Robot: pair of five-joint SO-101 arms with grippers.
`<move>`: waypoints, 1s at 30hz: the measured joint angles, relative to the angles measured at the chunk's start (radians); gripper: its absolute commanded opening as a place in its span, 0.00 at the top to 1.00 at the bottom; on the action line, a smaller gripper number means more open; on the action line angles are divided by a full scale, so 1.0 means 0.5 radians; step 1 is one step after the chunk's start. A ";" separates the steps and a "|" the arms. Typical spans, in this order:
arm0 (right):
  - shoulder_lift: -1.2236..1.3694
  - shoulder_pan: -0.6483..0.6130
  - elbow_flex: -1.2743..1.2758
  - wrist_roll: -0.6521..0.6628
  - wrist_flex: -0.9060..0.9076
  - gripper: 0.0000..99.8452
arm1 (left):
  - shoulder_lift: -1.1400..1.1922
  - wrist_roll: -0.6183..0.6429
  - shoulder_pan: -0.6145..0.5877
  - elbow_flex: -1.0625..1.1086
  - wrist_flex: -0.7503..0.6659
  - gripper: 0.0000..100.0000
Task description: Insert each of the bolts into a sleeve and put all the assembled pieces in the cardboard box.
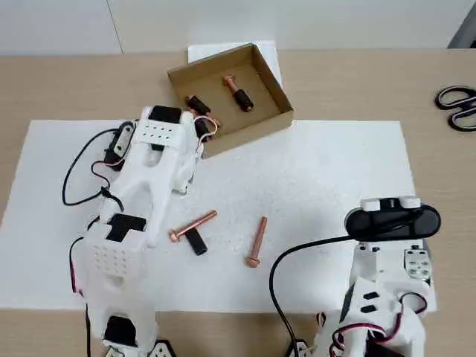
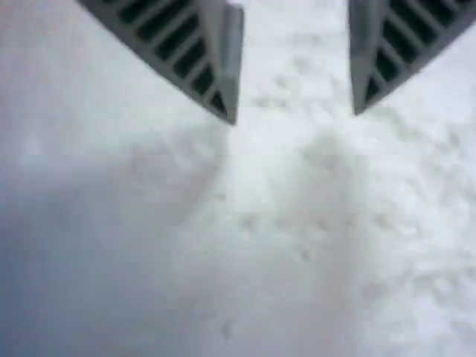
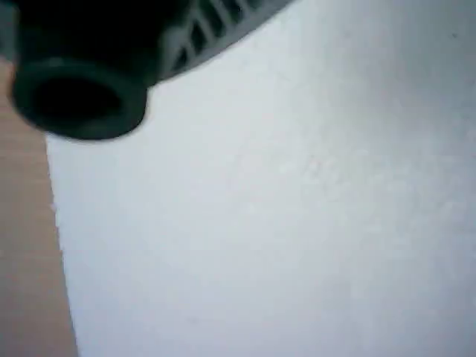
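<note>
Two copper bolts lie loose on the white mat point(image 1: 335, 171): one point(image 1: 193, 225) at the centre left, the other point(image 1: 257, 242) to its right. A black sleeve point(image 1: 195, 242) rests beside the first bolt. The cardboard box point(image 1: 249, 128) at the back holds two bolts in sleeves point(image 1: 239, 94) point(image 1: 199, 106). My left arm point(image 1: 152, 171) stretches toward the box's near corner, and its gripper point(image 2: 294, 115) hangs open over bare mat. My right arm point(image 1: 393, 223) is folded at the front right, its gripper point(image 3: 134, 52) shut on a black sleeve point(image 3: 74, 97) above the mat's edge.
Black scissors point(image 1: 457, 106) lie on the wooden table at the far right. A white sheet point(image 1: 223, 50) sticks out behind the box. A black cable point(image 1: 286, 260) loops over the mat beside the right arm's base.
</note>
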 measured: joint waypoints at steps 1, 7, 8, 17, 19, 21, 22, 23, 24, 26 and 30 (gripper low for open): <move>0.000 0.000 0.000 0.000 0.000 0.99 | 0.000 0.000 0.000 -0.031 0.025 0.90; 0.000 0.000 0.000 0.000 0.000 0.99 | 0.000 0.000 0.000 -0.273 0.252 0.90; 0.000 0.000 0.000 0.000 0.000 0.99 | 0.000 -0.012 0.000 -0.313 0.264 0.90; 0.000 0.000 0.000 0.000 0.000 0.99 | -0.193 -0.285 0.120 -0.292 0.288 0.90; 0.000 0.000 0.000 0.000 0.000 0.99 | -0.279 -0.362 0.169 -0.258 0.288 0.90; 0.000 0.000 0.000 0.000 0.000 0.99 | -0.371 -0.552 0.230 -0.193 0.288 0.90; 0.000 0.000 0.000 0.000 0.000 0.99 | -0.420 -0.690 0.264 -0.160 0.288 0.90; 0.000 0.000 0.000 0.000 0.000 0.99 | -0.466 -0.844 0.295 -0.129 0.288 0.90; 0.000 0.000 0.000 0.000 0.000 0.99 | -0.503 -1.003 0.313 -0.110 0.288 0.90; 0.000 0.000 0.000 0.000 0.000 0.99 | -0.571 -1.335 0.310 -0.068 0.288 0.90; 0.000 0.000 0.000 0.000 0.000 0.99 | -0.626 -2.013 0.215 0.107 0.288 0.90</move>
